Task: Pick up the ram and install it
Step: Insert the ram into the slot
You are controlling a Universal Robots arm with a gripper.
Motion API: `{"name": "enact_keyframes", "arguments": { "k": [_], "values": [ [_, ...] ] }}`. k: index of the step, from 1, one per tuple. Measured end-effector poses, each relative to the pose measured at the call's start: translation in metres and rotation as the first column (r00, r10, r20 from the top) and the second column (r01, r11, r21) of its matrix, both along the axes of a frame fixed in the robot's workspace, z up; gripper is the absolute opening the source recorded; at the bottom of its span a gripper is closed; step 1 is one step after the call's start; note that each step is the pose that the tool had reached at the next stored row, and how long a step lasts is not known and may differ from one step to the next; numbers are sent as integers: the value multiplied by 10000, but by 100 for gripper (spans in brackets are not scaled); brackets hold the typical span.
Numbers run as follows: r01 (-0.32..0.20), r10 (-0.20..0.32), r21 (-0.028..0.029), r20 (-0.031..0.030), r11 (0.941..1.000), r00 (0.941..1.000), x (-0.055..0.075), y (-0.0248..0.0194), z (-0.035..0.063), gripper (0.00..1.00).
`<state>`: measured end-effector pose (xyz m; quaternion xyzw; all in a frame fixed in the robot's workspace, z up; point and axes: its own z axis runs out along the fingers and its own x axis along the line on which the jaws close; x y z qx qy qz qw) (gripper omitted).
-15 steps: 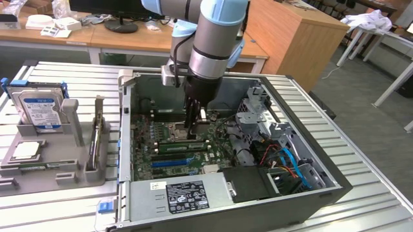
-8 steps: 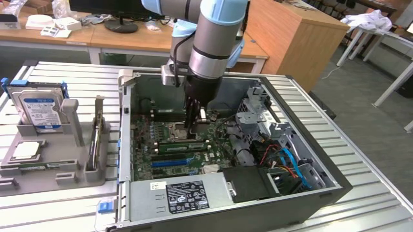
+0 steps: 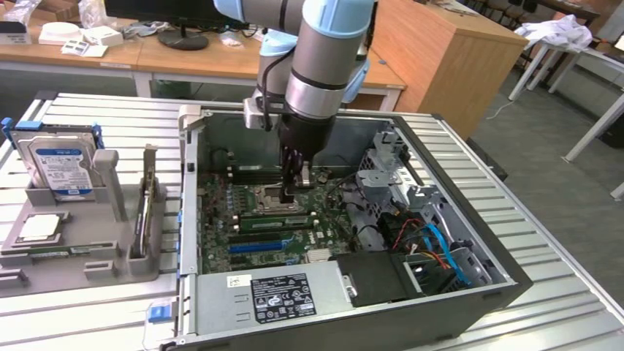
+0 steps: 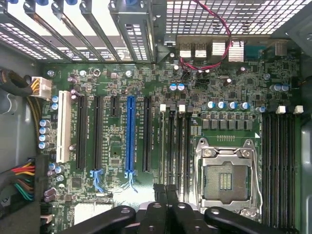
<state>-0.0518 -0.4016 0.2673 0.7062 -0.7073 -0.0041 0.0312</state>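
Hand (image 3: 289, 197) low over motherboard (image 3: 216, 213); grip state cannot be told. Ram (image 3: 276, 221) just beside it: likely light, stiff, fragile; take by long edges.

bright, even light; soft shadows

Slatted table (image 3: 98, 110) bears computer case (image 3: 468, 307), grey rack (image 3: 107, 175)

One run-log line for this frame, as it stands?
hand: low inside computer case | position: near memory slots and empty processor socket | ram: cannot tell if held
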Motion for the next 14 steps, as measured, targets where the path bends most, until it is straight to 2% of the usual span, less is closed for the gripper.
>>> {"name": "enact_keyframes", "arguments": {
  "k": [1, 3, 4, 5, 10, 14],
  "values": [
    [0, 0, 0, 0, 10000, 10000, 0, 1, 0, 11],
    [0, 0, -1, 0, 10000, 10000, -1, 4, 0, 11],
    [3, -3, -70, 2, 10000, 10000, -1, 14, 6, 11],
    [1, -1, -107, -1, 9999, 10000, -1, 13, 15, 11],
    [-5, 5, -103, 21, 9999, 10000, 1, 13, 116, 11],
    [-31, 31, -62, 59, 10000, 10000, 1, 13, 187, 11]
  ]
}}
